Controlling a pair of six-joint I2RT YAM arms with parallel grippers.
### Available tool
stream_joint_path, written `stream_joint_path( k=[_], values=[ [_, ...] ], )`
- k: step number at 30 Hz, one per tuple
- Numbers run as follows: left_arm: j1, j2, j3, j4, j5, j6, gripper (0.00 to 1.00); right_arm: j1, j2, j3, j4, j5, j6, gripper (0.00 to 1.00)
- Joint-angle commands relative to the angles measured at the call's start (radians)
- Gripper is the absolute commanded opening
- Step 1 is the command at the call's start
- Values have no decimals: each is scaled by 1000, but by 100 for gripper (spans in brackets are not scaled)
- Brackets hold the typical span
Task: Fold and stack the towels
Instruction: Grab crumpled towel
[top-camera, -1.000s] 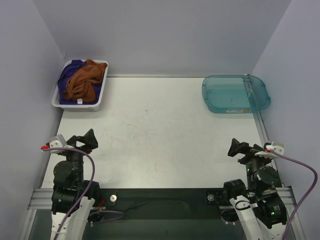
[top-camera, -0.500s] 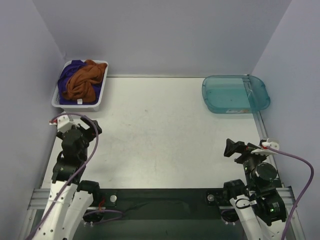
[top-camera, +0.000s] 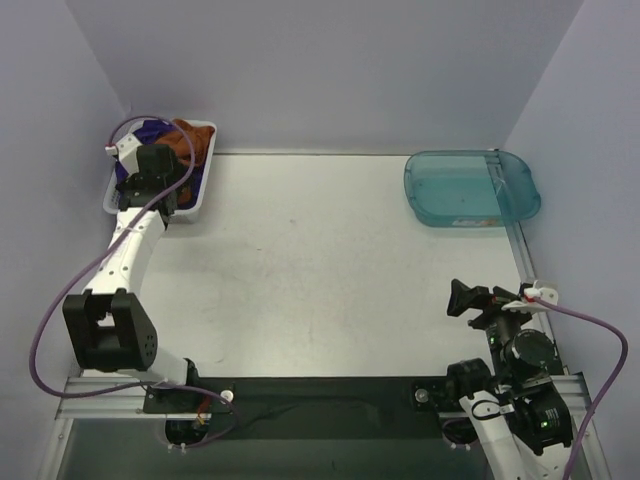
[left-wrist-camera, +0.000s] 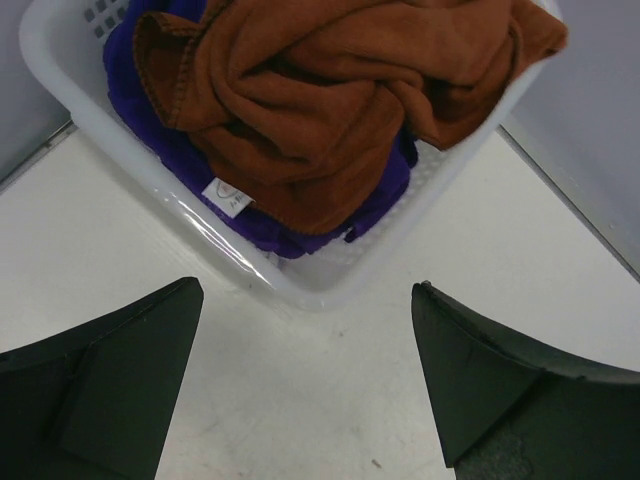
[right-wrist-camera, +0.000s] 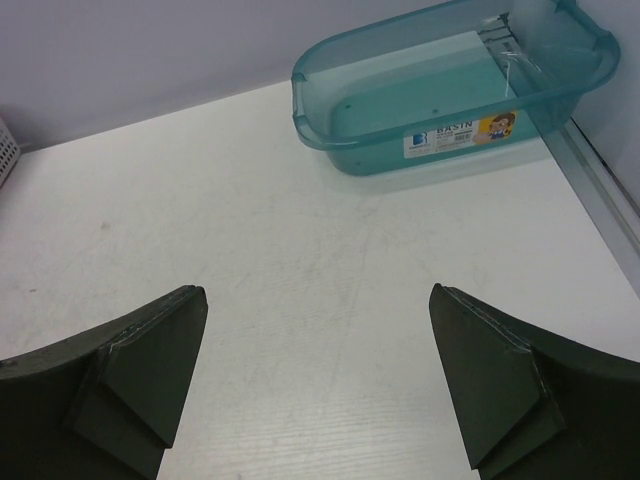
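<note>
Jaws wide and empty on both: the left gripper (left-wrist-camera: 305, 290) faces the near wall of the basket (left-wrist-camera: 130, 165), the right gripper (right-wrist-camera: 318, 290) a tray (right-wrist-camera: 400, 150) well ahead. Behind that wall the orange towel (left-wrist-camera: 340, 90) lies bunched on purple towels (left-wrist-camera: 300, 228), long axis unclear, tag (left-wrist-camera: 228, 197) toward the jaws.

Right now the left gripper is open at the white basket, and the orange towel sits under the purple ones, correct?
No: the orange towel lies on top of the purple towels, as the left wrist view shows. The left gripper is indeed open at the white basket.
</note>
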Motion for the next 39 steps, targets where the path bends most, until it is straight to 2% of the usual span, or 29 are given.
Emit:
stream_joint_path(
  k=[1,8,14,17,18,21,22,25,33,37,39],
  values=[
    [93,89,108,36,-22,-69,97,11,3,-5,30,-14,-1,100],
    [154,289,201,107,7,-67,92,9,49,-2,30,-27,-10,100],
    [155,351,218,174,41,-29,82,9,80,-1,30,-46,-16,100],
    [155,348,206,225,78,-18,70,9,94,1,30,-53,-19,100],
    [157,344,198,246,86,-3,59,9,98,2,30,-54,-19,100],
    [157,325,172,288,98,17,37,9,101,2,28,-54,-22,100],
    [155,317,163,302,101,29,18,8,102,2,30,-54,-22,100],
    [155,293,145,342,115,62,0,9,102,2,28,-59,-22,100],
    [143,216,201,337,155,98,0,9,98,2,28,-62,-24,100],
    [100,164,299,311,139,143,0,9,98,5,27,-63,-27,100],
    [62,153,396,262,136,160,0,9,95,5,28,-63,-27,100]
  ],
)
